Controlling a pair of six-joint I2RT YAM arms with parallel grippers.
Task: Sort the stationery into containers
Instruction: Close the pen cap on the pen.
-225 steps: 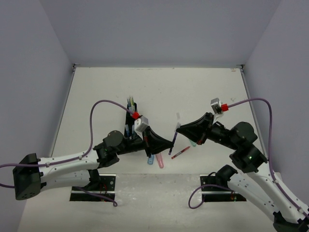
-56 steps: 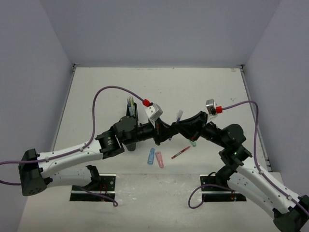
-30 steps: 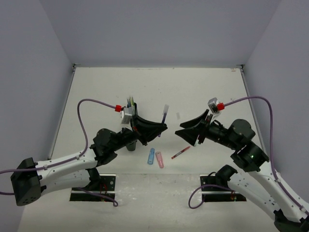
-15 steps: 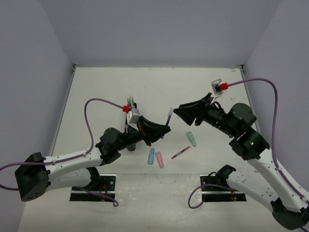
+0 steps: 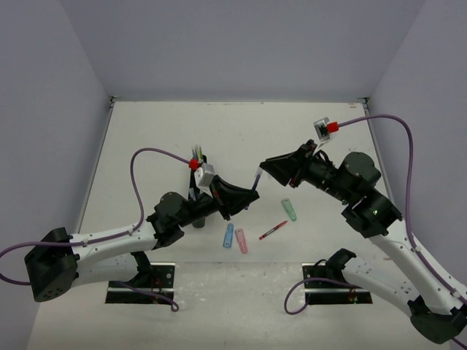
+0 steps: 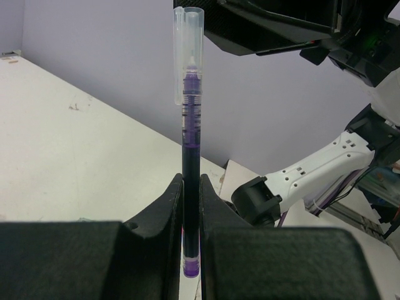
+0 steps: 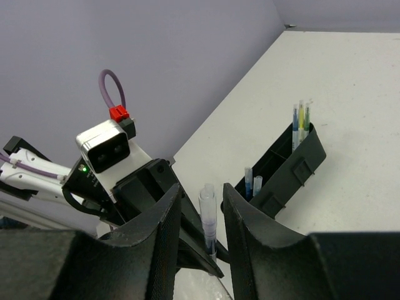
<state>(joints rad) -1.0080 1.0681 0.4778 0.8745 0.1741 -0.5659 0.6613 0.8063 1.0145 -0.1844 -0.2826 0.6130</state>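
My left gripper (image 5: 249,195) is shut on a purple pen (image 6: 190,137) near its lower end and holds it up off the table, clear cap on top. In the right wrist view my right gripper (image 7: 202,195) is open, with a finger on each side of the pen's cap (image 7: 207,209) and a gap on both sides. From above, the right gripper (image 5: 263,167) meets the pen (image 5: 256,179) just right of the black organiser (image 5: 201,162), which my left arm largely hides. A red pen (image 5: 273,230) and short blue (image 5: 228,235), pink (image 5: 241,240) and green (image 5: 290,210) pieces lie on the table.
The organiser (image 7: 292,167) holds blue pens in a middle compartment and yellow-green and blue ones at its far end. Grey walls enclose the white table (image 5: 241,131) on three sides. Both arm bases sit at the near edge.
My right gripper has swung left and up to the pen's cap, and its jaws have opened around it. My left gripper keeps its hold on the pen, tilted toward the right arm.
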